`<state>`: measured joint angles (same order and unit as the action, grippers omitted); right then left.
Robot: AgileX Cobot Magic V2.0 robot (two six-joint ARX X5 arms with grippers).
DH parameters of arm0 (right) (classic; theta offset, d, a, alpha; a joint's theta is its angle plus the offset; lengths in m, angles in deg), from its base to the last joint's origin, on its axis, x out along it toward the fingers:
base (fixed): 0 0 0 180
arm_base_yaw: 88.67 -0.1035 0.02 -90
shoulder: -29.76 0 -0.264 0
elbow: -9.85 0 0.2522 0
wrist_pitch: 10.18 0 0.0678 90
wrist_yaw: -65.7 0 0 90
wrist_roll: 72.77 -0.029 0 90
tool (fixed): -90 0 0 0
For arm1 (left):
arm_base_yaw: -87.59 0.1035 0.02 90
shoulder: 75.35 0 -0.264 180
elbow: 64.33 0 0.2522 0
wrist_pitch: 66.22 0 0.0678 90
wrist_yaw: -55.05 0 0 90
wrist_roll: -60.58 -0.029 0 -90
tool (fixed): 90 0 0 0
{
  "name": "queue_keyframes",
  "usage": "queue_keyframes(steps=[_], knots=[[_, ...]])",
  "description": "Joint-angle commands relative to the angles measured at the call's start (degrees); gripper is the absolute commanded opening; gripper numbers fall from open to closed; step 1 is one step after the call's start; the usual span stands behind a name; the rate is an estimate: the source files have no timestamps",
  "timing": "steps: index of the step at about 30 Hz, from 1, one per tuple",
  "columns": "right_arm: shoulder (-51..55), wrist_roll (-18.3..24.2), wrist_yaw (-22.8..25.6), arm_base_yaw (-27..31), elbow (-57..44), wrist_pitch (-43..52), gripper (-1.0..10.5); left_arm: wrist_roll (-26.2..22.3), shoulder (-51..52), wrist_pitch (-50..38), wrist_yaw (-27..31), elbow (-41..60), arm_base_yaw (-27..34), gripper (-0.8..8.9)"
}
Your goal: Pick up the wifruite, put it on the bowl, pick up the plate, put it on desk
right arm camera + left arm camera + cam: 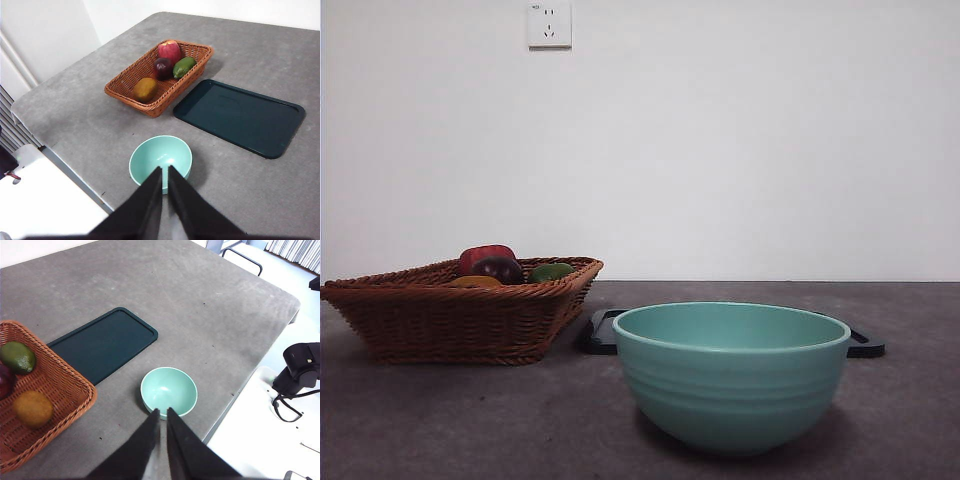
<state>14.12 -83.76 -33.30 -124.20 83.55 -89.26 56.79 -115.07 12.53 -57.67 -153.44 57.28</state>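
Observation:
The brown-orange wifruite (144, 88) lies in a wicker basket (127, 85); it also shows in the left wrist view (33, 409) and as an orange sliver in the front view (473, 282). The empty mint-green bowl (732, 372) stands near the desk's front edge, also in both wrist views (168, 390) (160, 158). A dark green flat tray (602, 331), the plate (240, 116), lies on the grey desk (280, 190) behind the bowl (102, 343). My left gripper (163, 413) and right gripper (165, 170) are shut, empty, high above the bowl.
The basket (450, 320) also holds a red fruit (169, 50), a dark purple fruit (162, 67) and a green fruit (184, 66). The desk's edge runs close in front of the bowl (235, 400). A white wall with a socket (549, 24) stands behind.

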Motion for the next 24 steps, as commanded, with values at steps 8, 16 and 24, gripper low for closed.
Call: queue_keyframes(steps=[8,16,24], knots=[[-0.3,-0.6,0.0,-0.3,0.7,0.6,0.1,-0.7,-0.2,-0.2,-0.3,-0.5,-0.6,0.19],[-0.3,-0.6,0.0,-0.3,0.7,0.6,0.1,-0.6,0.2,-0.3,-1.9,1.4,10.1,0.19],[-0.3,-0.6,0.0,-0.3,0.7,0.6,0.1,1.5,10.5,-14.8,-0.6,19.4,26.2,0.19]])
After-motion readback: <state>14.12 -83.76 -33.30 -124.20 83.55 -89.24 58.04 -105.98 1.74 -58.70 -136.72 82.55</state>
